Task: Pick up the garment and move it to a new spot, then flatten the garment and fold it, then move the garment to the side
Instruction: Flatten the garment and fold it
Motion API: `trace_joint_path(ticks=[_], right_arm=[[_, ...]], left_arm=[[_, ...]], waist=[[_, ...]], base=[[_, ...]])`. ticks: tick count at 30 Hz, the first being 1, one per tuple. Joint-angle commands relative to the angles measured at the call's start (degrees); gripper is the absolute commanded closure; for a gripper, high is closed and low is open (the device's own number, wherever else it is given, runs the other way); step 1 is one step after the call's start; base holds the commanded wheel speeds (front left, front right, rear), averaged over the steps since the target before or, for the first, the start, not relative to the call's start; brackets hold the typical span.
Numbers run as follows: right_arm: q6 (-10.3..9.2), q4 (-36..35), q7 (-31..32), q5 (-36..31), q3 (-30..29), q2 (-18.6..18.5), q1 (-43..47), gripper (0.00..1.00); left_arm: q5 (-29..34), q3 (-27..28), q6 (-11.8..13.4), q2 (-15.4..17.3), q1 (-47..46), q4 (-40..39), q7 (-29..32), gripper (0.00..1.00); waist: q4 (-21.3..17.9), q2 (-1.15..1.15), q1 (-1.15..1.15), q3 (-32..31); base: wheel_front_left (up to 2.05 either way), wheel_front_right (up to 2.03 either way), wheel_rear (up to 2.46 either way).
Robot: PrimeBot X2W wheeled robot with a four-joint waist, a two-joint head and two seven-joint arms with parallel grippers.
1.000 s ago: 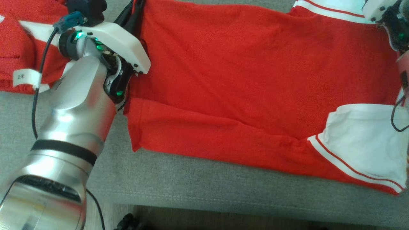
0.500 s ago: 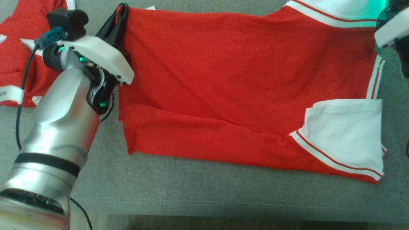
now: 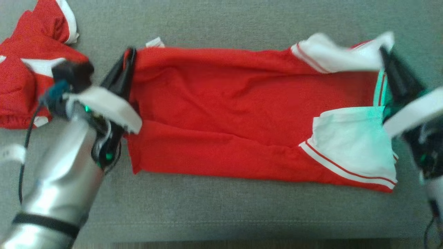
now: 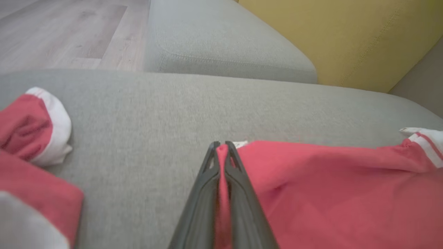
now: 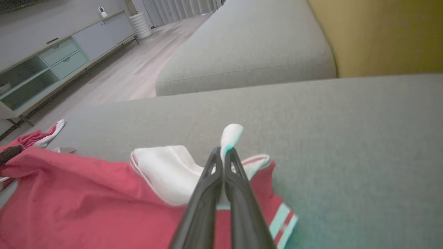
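One red shirt, centre frame, on grey sofa; left end effector clenched on its left-of-frame edge, right end effector clenched on upper-right white sleeve

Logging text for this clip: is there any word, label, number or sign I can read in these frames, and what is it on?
No text can be read.
White label band at the head view's left edge: blurred, unreadable.
Small white tag at the far edge of the red-and-white garment: too small to read.
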Motion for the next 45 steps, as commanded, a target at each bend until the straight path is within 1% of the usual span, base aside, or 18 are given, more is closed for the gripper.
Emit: trace_joint_path(ticks=[1, 9, 18, 19, 20, 21, 25, 28, 31, 32, 35, 38, 40, 41, 45], right_arm=[[-0.04, -2.7, 0.5, 0.2, 0.1, -0.3, 1.3, 1.00], [-0.04, -8.0, 1.5, 0.5, -4.4, 3.4, 12.6, 1.00], [-0.04, -12.6, 3.3, -1.0, -8.7, 7.5, 21.9, 1.00], [-0.04, -12.9, 3.5, -1.3, -8.9, 7.9, 22.6, 0.52], [-0.04, -13.1, 3.7, -1.7, -9.1, 8.2, 23.2, 0.00], [-0.04, -13.3, 3.9, -2.1, -9.4, 8.6, 23.9, 0.00], [-0.04, -14.6, 4.4, -3.9, -10.3, 10.2, 26.6, 0.00], [-0.04, -16.5, 3.8, -6.1, -11.4, 11.6, 28.5, 0.00], [-0.04, -19.3, 2.3, -8.9, -12.8, 13.1, 29.6, 0.00], [-0.04, -20.3, 1.5, -10.5, -13.6, 13.6, 29.7, 0.00], [-0.04, -23.5, -0.7, -15.2, -16.2, 16.1, 28.9, 0.00], [-0.04, -25.8, -1.3, -19.4, -17.1, 17.7, 27.6, 0.00], [-0.04, -26.5, -1.2, -21.5, -17.0, 18.3, 26.8, 0.00], [-0.04, -26.5, -1.2, -21.5, -17.0, 18.3, 26.8, 0.00], [-0.04, -27.4, -0.7, -24.1, -16.3, 19.3, 25.9, 0.00]], left_arm=[[-0.6, 2.4, 0.4, 2.8, 0.2, -2.0, -0.7, 1.00], [-4.0, 4.0, 3.3, 4.7, 9.5, -8.3, 0.7, 1.00], [-6.8, 5.3, 5.7, 6.4, 15.3, -13.6, 2.9, 1.00], [-7.1, 5.4, 6.1, 6.5, 15.8, -14.0, 3.2, 0.80], [-7.3, 5.5, 6.4, 6.5, 16.2, -14.2, 3.5, 0.48], [-7.6, 5.4, 6.6, 6.5, 16.7, -14.4, 4.0, 0.00], [-7.8, 5.5, 7.7, 6.7, 19.0, -15.7, 3.6, 0.00], [-6.9, 5.9, 9.2, 7.1, 21.2, -17.1, 2.1, 0.00], [-4.8, 6.7, 11.7, 7.5, 23.7, -19.9, 0.6, 0.00], [-3.7, 7.1, 12.9, 7.8, 24.5, -21.1, 0.1, 0.00], [-0.2, 9.0, 16.3, 7.7, 26.7, -26.1, -0.5, 0.00], [3.5, 11.1, 18.5, 7.0, 28.2, -31.7, -0.7, 0.00], [5.8, 12.3, 19.4, 6.5, 29.2, -34.9, -0.7, 0.00], [5.8, 12.3, 19.4, 6.5, 29.2, -34.9, -0.7, 0.00], [9.1, 13.3, 19.9, 5.7, 30.7, -39.1, -0.7, 0.00]], waist=[[-0.4, 0.00, 0.00, -0.5], [-0.9, 0.00, 0.00, -1.7], [-1.2, 0.00, 0.00, -2.1], [-1.3, 0.00, 0.00, -2.1], [-1.3, 0.00, 0.00, -2.1], [-1.3, 0.00, 0.00, -2.2], [-1.7, 0.00, 0.00, -2.9], [-2.0, 0.00, 0.00, -3.7], [-2.5, 0.00, 0.00, -4.7], [-2.6, 0.00, 0.00, -5.0], [-2.8, 0.00, 0.00, -6.0], [-2.6, 0.00, 0.00, -6.9], [-2.5, 0.00, 0.00, -7.6], [-2.5, 0.00, 0.00, -7.6], [-2.3, 0.00, 0.00, -8.8]], base=[[0.00, 0.00, 0.00], [0.00, 0.00, 0.00], [0.00, 0.00, 0.00], [0.00, 0.00, 0.00], [0.00, 0.00, 0.00], [0.00, 0.00, 0.00], [0.00, 0.00, 0.00], [0.00, 0.00, 0.00], [0.00, 0.00, 0.00], [0.00, 0.00, 0.00], [0.00, 0.00, 0.00], [0.00, 0.00, 0.00], [0.00, 0.00, 0.00], [0.00, 0.00, 0.00], [0.00, 0.00, 0.00]])
